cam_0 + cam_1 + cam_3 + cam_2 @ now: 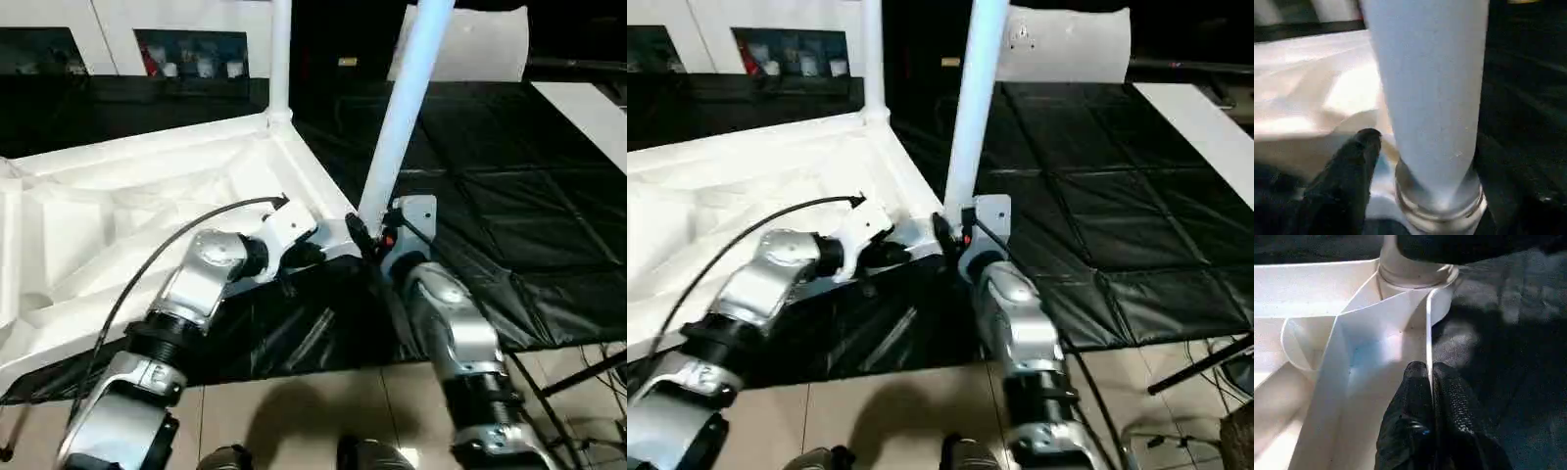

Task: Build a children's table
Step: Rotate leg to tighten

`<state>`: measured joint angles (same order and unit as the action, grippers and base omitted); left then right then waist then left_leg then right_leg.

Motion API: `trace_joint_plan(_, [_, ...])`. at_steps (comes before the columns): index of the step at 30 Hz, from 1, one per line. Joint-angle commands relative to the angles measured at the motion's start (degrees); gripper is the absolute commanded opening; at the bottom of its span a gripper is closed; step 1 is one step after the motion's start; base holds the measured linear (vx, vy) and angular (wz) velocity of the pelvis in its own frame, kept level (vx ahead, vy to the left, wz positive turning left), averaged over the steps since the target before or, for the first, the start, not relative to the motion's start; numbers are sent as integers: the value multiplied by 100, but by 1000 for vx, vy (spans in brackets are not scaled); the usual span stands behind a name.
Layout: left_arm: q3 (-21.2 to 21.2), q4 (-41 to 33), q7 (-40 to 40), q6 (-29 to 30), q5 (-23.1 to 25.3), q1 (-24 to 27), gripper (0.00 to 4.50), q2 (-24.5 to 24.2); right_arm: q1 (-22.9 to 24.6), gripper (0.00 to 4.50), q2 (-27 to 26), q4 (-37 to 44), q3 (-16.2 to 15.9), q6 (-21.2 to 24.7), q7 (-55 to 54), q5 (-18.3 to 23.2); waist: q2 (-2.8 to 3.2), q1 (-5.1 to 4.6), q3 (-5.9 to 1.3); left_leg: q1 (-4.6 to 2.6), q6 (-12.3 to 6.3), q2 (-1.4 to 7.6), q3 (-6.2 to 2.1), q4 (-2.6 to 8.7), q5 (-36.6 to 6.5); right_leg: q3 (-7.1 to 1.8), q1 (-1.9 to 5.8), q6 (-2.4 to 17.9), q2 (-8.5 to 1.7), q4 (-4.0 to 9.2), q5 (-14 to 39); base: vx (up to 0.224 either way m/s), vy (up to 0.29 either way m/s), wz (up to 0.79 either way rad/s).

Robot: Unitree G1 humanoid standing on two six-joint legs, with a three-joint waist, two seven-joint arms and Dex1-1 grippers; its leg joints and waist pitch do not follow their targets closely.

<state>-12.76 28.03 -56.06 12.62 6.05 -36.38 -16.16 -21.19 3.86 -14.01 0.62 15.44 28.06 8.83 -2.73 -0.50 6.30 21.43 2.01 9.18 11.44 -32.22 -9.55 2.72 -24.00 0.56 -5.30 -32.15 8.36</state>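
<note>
The tabletop (pixel 147 206) lies underside up on the black-covered table, ribs exposed. One leg (pixel 280 59) stands upright in the far corner socket; a second leg (pixel 402 117) leans in the near corner socket. The left end effector (pixel 1429 401) pinches the tabletop's edge rim, fingers pressed together. The right end effector (pixel 1420 161) straddles the leaning leg's base, fingers spread.
</note>
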Motion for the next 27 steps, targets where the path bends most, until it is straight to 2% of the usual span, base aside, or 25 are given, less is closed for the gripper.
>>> trace_joint_plan(1, [-171,139,-410,-340,-158,90,0,-2,73,359,146,226,-242,0,690,210,-70,44,-360,-73,-500,354,-134,372,-1562,-279,213,923,-353,399,2126,34,-59,3])
trace_joint_plan(2, [-187,156,-496,-374,-152,93,0,-53,105,379,269,269,-245,0,853,236,-60,59,-370,-55,-524,356,-133,365,-1415,-275,217,940,-355,374,2107,34,-59,3])
trace_joint_plan(5, [-314,316,-961,-796,-103,76,0,-331,206,390,867,429,-155,40,1701,462,-58,117,-401,-51,-594,374,-114,341,-1039,-258,250,1047,-315,307,1653,10,-19,0])
trace_joint_plan(6, [-348,362,-1134,-947,-114,67,0,-405,213,415,1040,458,-124,73,1934,526,-70,121,-398,-39,-658,353,-108,324,-1028,-251,248,1082,-293,294,1546,0,0,0])
trace_joint_plan(7, [-371,391,-1238,-1038,-135,59,0,-448,213,415,1143,470,-112,94,2066,567,-89,117,-402,-32,-669,353,-104,319,-1000,-256,262,1103,-300,276,1495,0,0,0])
trace_joint_plan(10, [-399,488,-1625,-1191,-272,21,0,-543,185,435,1504,446,-145,54,2535,674,-69,123,-421,-36,-714,359,-100,290,-810,-242,259,1302,-291,221,1177,0,0,0])
trace_joint_plan(11, [-420,551,-1848,-1286,-324,-9,0,-593,157,435,1677,406,-187,-22,2787,684,-80,120,-429,-35,-741,354,-94,278,-814,-239,267,1344,-286,212,1148,0,0,0])
trace_joint_plan(14, [-571,708,-2407,-1544,-313,-122,0,-751,51,435,1972,257,-280,-275,3394,683,-60,154,-429,-40,-754,369,-97,266,-858,-231,253,1386,-291,213,1247,0,0,0])
trace_joint_plan(16, [-596,758,-2509,-1593,-314,-161,0,-776,14,435,2037,214,-309,-299,3544,719,-65,167,-407,-48,-692,380,-96,274,-1003,-231,238,1362,-296,235,1443,0,0,0])
trace_joint_plan(17, [-681,897,-2739,-1753,-283,-282,0,-827,-116,435,2187,21,-437,-453,3904,691,-61,192,-405,-69,-611,393,-105,280,-1168,-223,218,1315,-303,260,1719,0,0,0])
trace_joint_plan(21, [-759,1027,-2953,-1855,-248,-393,0,-873,-260,435,2271,-210,-567,-618,4201,620,-65,243,-400,-70,-460,411,-115,290,-1261,-225,216,1213,-321,272,2005,0,0,0])
trace_joint_plan(22, [-780,1073,-3051,-1887,-251,-431,0,-876,-311,420,2296,-266,-624,-593,4384,659,-59,251,-404,-75,-445,418,-114,289,-1264,-225,211,1213,-323,270,1997,0,0,0])
trace_joint_plan(25, [-829,1147,-3243,-1982,-269,-491,0,-875,-408,391,2330,-377,-731,-612,4687,701,-96,282,-420,-62,-467,419,-103,279,-1177,-219,230,1258,-316,238,1788,0,0,0])
trace_joint_plan(27, [-873,1173,-3360,-2038,-278,-522,0,-876,-509,373,2335,-521,-814,-661,4836,659,-87,304,-436,-61,-503,422,-97,264,-1054,-216,233,1315,-322,214,1630,0,0,0])
